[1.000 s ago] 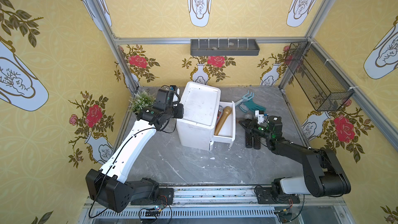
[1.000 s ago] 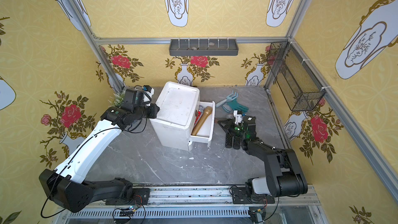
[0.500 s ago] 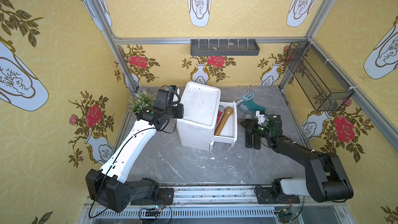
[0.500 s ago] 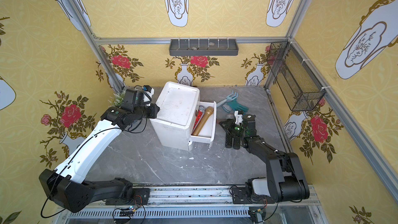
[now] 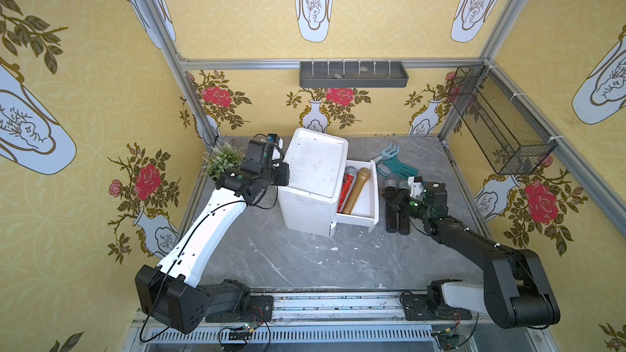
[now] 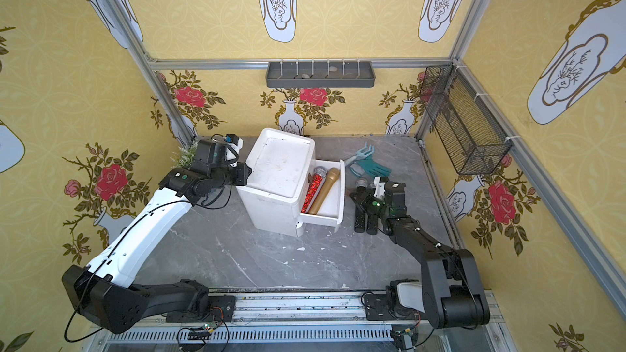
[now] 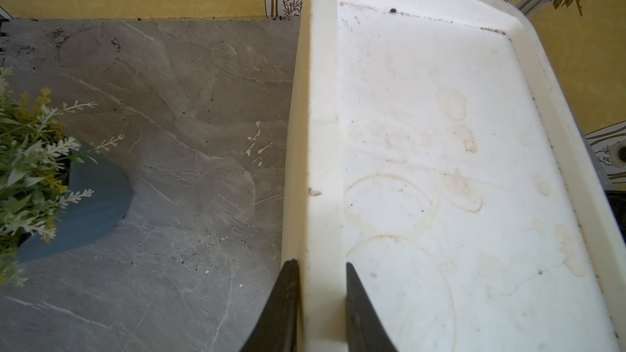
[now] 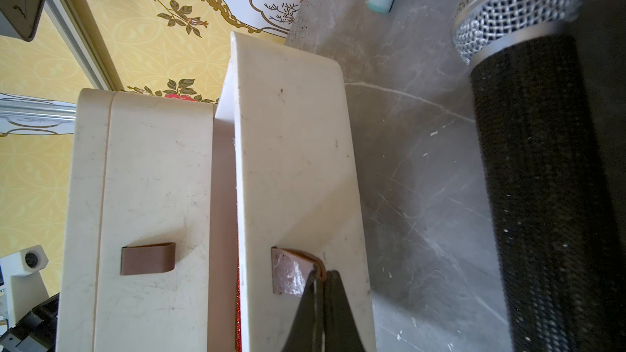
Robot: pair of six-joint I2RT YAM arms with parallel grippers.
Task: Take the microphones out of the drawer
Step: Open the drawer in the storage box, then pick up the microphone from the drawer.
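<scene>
The cabinet (image 5: 315, 171) is braced by the left gripper (image 7: 320, 264) clamped on its rim (image 7: 321, 130), the tab (image 8: 288, 270) of the drawer (image 5: 374, 194) pinched by the right gripper (image 8: 321, 277).

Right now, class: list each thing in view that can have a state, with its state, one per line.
drawer: pulled open
other drawer: closed
red mic: lying in the drawer
gold mic: lying in the drawer, beside the red mic
black mics: lying on the table, outside the drawer
left gripper: shut on the cabinet rim
right gripper: shut on the drawer's tab
</scene>
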